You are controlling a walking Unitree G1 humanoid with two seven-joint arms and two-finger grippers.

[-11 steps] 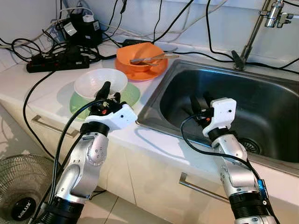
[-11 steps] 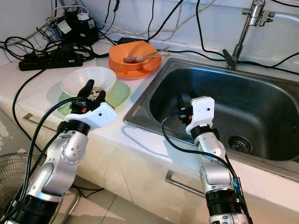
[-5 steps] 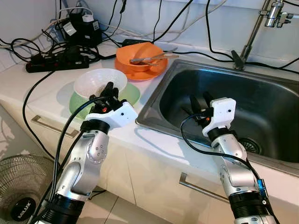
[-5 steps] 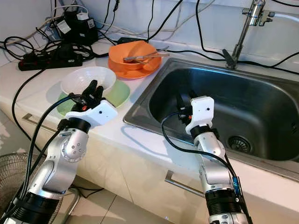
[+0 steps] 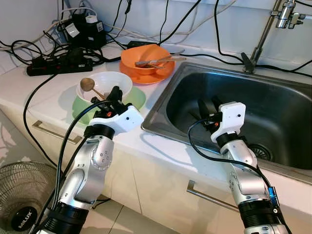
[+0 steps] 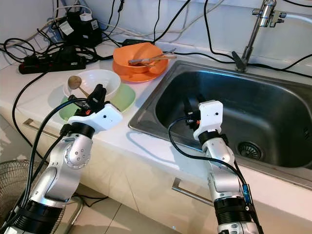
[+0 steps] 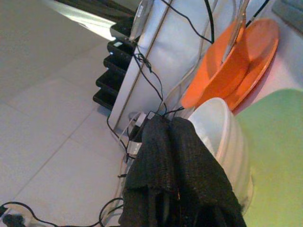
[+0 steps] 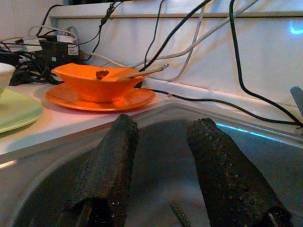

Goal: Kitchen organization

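A white bowl (image 5: 120, 81) sits on a green plate (image 5: 137, 99) on the counter, left of the sink. My left gripper (image 5: 113, 93) is at the bowl's near rim, shut on the handle of a wooden spoon (image 5: 87, 84). The spoon's round head sticks up over the bowl's left side. In the left wrist view the black fingers (image 7: 166, 142) are pressed together beside the bowl (image 7: 222, 137). My right gripper (image 5: 208, 106) hangs inside the steel sink (image 5: 278, 105), open, with nothing between its fingers (image 8: 111, 156).
An orange bowl (image 5: 146, 55) with spoons (image 5: 157, 61) in it stands on an orange plate (image 5: 157, 76) behind the white bowl. A power strip (image 5: 54, 64) and tangled cables lie at the back left. The faucet (image 5: 263, 34) rises behind the sink. A fan (image 5: 19, 195) stands on the floor.
My left gripper, which was reaching into the white bowl, has shut on the wooden spoon and raised it, so its head now shows above the bowl. The right arm has not moved.
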